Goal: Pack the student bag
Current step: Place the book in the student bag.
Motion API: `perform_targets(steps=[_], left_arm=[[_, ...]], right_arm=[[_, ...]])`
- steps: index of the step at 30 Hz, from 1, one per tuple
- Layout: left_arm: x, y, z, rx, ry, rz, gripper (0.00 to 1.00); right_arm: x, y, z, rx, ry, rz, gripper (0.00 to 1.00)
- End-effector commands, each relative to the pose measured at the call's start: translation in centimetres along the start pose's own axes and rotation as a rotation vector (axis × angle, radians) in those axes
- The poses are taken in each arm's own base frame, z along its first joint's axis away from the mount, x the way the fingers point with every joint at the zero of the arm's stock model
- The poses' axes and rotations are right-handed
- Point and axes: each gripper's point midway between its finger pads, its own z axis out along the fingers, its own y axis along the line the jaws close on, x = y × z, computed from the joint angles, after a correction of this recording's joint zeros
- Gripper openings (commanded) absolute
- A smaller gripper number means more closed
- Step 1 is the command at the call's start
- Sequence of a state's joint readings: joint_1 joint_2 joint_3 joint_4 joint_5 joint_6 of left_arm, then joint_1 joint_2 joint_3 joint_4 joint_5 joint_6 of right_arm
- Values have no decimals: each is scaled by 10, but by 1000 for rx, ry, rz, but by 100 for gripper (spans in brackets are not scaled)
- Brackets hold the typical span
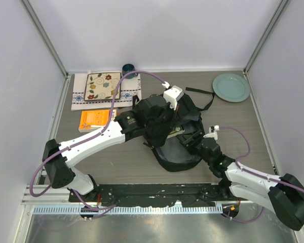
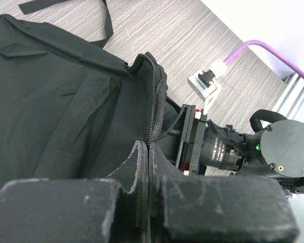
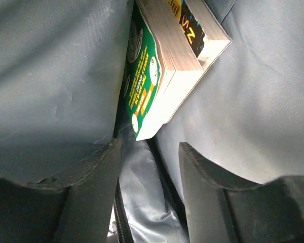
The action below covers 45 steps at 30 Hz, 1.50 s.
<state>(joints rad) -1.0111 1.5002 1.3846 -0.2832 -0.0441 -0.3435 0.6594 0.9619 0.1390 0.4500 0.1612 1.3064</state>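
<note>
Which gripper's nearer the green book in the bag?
Right. The right gripper is inside the student bag, green book just ahead; left gripper pinches the bag's zipper edge.

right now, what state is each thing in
student bag: unzipped, mouth held open
left gripper: shut on the student bag's zipper edge
right gripper: open, inside the bag, holding nothing
green book: closed, inside the bag
orange book: closed, lying flat outside the bag
teal plate: empty, right side up
</note>
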Motion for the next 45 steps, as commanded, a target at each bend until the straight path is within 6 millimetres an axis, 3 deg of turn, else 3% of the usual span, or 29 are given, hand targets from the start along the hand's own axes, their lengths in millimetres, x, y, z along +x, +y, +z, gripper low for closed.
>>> perform_targets(steps=[1,2,4,5,7,8,12,16,19,24,26,28,29,32,35,36,37,38,40,42,43,44,45], left_arm=[[-39,-9,-12,40,-130,-27,0],[-41,-11,-12,44,-135,-28,0],[-42,-12,-12,48,-137,-28,0],[-42,-12,-12,50,-137,-28,0],[-43,-12,-12,51,-140,-28,0],[-43,-12,-12,51,-140,-31,0],[-40,-15,-10,66,-130,-39,0],[-38,-16,-8,75,-124,-48,0],[-33,-24,-8,121,-102,-47,0],[-30,-27,-11,139,-88,-43,0],[-27,-25,-12,133,-81,-37,0],[-25,-23,-13,125,-83,-39,0],[-24,-22,-12,119,-84,-41,0],[-21,-20,-11,112,-75,-43,1],[-19,-16,-10,94,-68,-49,7],[-19,-14,-9,85,-65,-52,11],[-19,-13,-9,81,-62,-55,14],[-19,-11,-10,76,-62,-58,15],[-18,-8,-10,64,-64,-59,17],[-18,-4,-10,52,-63,-67,18],[-18,-2,-11,46,-65,-69,25],[-17,-2,-11,44,-58,-71,32],[-16,-1,-13,42,-53,-73,41]], right_arm=[[-7,-11,-3,72,-33,-65,48],[-7,-6,-2,66,-27,-64,38],[0,-11,4,85,6,-80,29],[3,-3,8,60,26,-77,24],[10,-6,15,72,55,-77,21],[11,5,19,32,60,-73,20],[10,18,40,8,37,-60,19],[-7,32,60,-8,-57,-8,19],[-24,25,71,36,-150,20,20],[-27,5,78,104,-175,36,23],[-24,-6,71,109,-163,48,24],[-26,-1,61,69,-169,59,27],[-23,-10,54,81,-160,53,28],[-21,2,35,20,-127,6,38],[-20,19,15,-18,-89,-68,46],[-20,19,10,-10,-86,-91,48],[-19,6,3,58,-68,-113,51],[-28,23,-11,5,-102,-112,54],[-34,9,-27,78,-118,-152,58],[-54,15,-50,66,-206,-148,61],[-57,0,-60,132,-213,-163,62],[-67,10,-74,86,-254,-146,62],[-74,8,-81,95,-291,-144,63]])
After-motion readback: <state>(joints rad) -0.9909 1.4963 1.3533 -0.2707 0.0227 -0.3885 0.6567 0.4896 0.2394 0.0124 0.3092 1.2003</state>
